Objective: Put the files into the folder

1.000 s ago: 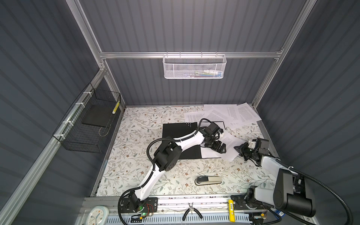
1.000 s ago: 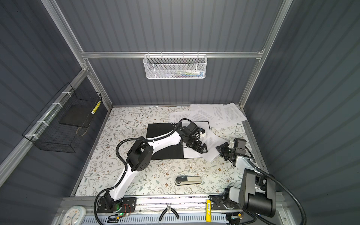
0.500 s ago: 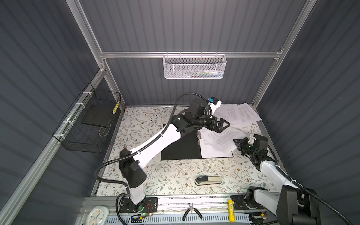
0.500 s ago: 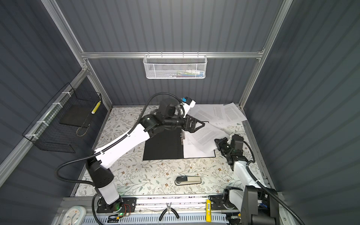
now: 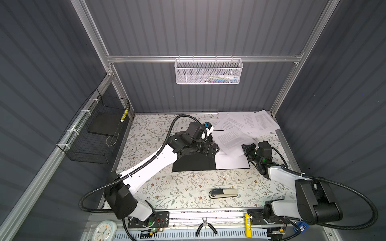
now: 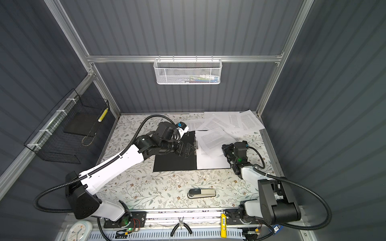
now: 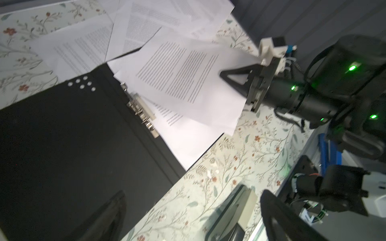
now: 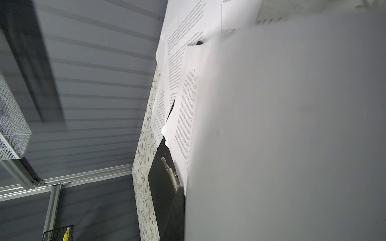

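Files (image 5: 246, 123) lie loose in both top views, beyond our spread left claw (image 5: 214, 146), which hovers over the open folder (image 5: 194, 163). Left wrist: our right claw (image 7: 225, 74) pinches one sheet (image 7: 183, 79), probably to lay it inside. Right wrist: this sheet hides the claw.

The front of the surface (image 5: 177, 187) is mostly free; only a stapler (image 5: 223, 193) lies there. The open folder (image 5: 194, 164) fills the centre, with the left hand (image 5: 216, 147) high over its spine. The right hand (image 5: 245, 148) blocks the folder's right edge, pinching a lifted sheet of the files (image 5: 246, 123), which cover the back right corner.
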Robot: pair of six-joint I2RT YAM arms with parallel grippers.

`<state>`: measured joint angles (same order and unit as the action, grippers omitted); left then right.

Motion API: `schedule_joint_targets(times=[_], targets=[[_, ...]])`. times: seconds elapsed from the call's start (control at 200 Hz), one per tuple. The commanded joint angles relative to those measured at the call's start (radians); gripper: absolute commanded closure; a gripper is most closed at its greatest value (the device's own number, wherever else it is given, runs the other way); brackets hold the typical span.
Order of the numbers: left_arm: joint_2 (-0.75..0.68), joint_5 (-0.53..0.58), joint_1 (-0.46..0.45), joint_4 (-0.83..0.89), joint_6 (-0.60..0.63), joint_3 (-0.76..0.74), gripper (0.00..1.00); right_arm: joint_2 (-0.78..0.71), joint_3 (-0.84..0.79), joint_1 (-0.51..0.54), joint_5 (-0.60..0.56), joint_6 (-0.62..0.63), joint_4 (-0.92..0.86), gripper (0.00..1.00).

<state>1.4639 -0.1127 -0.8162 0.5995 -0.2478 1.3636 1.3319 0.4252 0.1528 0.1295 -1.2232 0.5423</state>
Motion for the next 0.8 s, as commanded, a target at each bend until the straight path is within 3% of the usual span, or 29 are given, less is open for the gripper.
schedule_joint_targets(times=[0.0,0.4,0.795], targets=[[-0.060,0.075,0.007,0.071,0.068,-0.062,0.00,-0.004,-0.058,0.055,-0.184,-0.037,0.095,1.00],[-0.067,-0.003,0.037,-0.013,0.064,-0.159,0.00,0.040,-0.176,0.184,-0.378,-0.118,0.217,1.00],[-0.076,-0.026,0.038,-0.027,0.060,-0.179,0.00,0.186,-0.168,0.254,-0.407,-0.181,0.350,1.00]])
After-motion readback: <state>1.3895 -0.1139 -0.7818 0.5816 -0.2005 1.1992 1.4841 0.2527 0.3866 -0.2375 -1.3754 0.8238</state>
